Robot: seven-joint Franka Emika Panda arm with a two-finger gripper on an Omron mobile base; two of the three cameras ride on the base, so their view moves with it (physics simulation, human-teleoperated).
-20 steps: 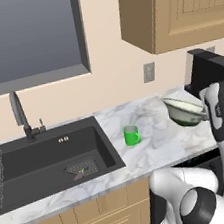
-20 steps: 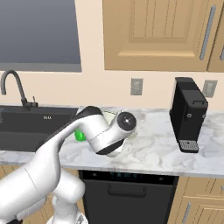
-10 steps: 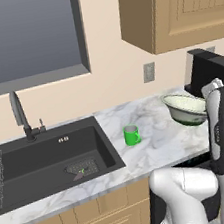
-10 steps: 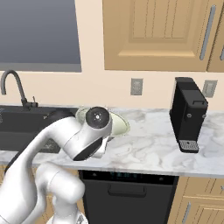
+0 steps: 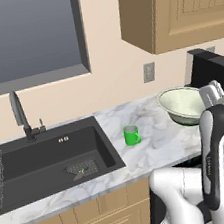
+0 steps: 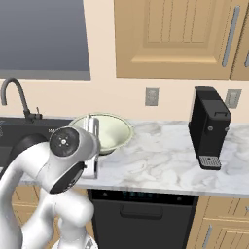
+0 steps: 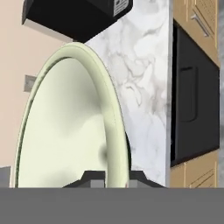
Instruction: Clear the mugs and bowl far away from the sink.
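The bowl (image 5: 183,105) is located on the marble counter (image 5: 154,146) to the right of the sink (image 5: 45,161), between the green mug (image 5: 132,135) and the black coffee machine (image 6: 209,127); whether it rests on the counter or is lifted just clear cannot be determined. The gripper (image 7: 111,177) is closed narrowly on the bowl's rim (image 7: 117,131), with one finger inside and one outside the wall, as seen in the hand view. The bowl is judged to be rigid, probably ceramic or hard plastic, of moderate weight and with a smooth glazed surface that is likely to be slippery. Because it is broad and is held at a single point on the edge, its weight hangs off to one side of the grip, so tilting or pivoting between the fingers is to be expected; slow, level travel is advised. The rim is the only practical place of hold, since the body is far too wide for the jaws. A drop onto the counter could chip it if it is ceramic. The bowl is round and has no long axis in plan; its axis of symmetry is close to vertical, with the opening facing upward and tipped slightly, as seen in both base views. The flaring wall narrows toward a small foot underneath. The mug stands upright near the sink's right edge, well apart from the bowl
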